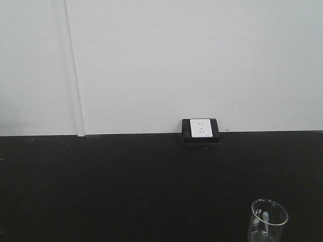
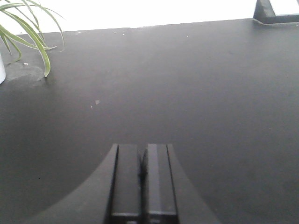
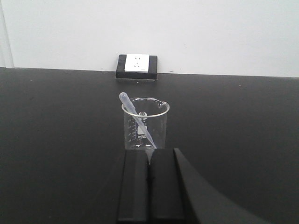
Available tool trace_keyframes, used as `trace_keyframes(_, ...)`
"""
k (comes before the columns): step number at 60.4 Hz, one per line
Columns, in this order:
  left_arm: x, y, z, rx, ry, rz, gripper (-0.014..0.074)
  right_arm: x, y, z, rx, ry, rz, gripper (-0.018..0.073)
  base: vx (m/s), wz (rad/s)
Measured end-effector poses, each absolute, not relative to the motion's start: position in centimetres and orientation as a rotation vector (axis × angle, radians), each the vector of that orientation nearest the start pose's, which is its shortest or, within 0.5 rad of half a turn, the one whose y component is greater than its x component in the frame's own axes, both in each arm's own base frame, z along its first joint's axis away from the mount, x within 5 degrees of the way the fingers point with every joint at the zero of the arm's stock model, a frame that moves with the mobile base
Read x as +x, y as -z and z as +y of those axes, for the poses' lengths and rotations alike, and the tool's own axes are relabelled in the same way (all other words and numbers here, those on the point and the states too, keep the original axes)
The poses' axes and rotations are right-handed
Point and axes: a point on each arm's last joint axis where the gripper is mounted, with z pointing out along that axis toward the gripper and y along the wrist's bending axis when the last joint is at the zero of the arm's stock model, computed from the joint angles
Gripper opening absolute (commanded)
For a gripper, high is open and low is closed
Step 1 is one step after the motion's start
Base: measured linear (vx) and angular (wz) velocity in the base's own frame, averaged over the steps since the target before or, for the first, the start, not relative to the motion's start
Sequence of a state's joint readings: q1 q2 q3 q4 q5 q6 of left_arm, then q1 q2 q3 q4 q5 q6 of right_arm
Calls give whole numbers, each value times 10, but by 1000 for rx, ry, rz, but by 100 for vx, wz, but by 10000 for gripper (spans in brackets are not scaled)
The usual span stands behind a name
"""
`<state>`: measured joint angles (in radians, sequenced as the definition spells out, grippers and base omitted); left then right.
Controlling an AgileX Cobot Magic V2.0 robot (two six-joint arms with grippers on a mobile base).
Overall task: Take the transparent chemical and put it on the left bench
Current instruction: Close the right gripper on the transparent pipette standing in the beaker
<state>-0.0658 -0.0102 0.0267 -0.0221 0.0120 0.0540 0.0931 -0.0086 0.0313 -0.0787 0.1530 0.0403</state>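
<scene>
Zero steps done: small clear glass beaker point(image 3: 159, 126), clear plastic pipette point(image 3: 138, 120) inside, sat ungrasped on matte black worktop point(image 3: 56, 121), well forward of its back edge, just ahead of right gripper point(image 3: 149, 156). Left gripper point(image 2: 142, 151) likewise: jaws pressed together, empty. Grasp, carry, placement remained.

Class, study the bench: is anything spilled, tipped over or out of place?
Nothing stands out. The clear beaker stands upright on the black benchtop with no spill visible around it; a plastic pipette merely leans inside, its bulb above the rim.
</scene>
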Motion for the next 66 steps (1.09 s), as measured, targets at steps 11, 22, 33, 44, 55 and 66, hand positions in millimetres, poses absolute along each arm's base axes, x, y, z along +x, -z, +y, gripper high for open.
trace_keyframes(11, 57, -204, -4, 74, 27, 1510, -3, 57, -189, 4, -99, -32, 1656, -7, 0, 0)
trace_keyframes(22, 57, -204, -4, 74, 27, 1510, -3, 57, -189, 4, -99, -32, 1656, -7, 0, 0)
trace_keyframes(33, 57, -204, -4, 74, 27, 1510, -3, 57, -189, 4, -99, -32, 1656, -7, 0, 0)
trace_keyframes(44, 57, -204, -4, 74, 27, 1510, -3, 57, -189, 4, -99, -32, 1656, -7, 0, 0)
trace_keyframes(55, 57, -204, -4, 74, 27, 1510, -3, 57, -189, 4, -99, -32, 1655, -7, 0, 0)
trace_keyframes(66, 57, -204, -4, 74, 27, 1510, -3, 57, -193, 4, -99, -35, 1616, -7, 0, 0)
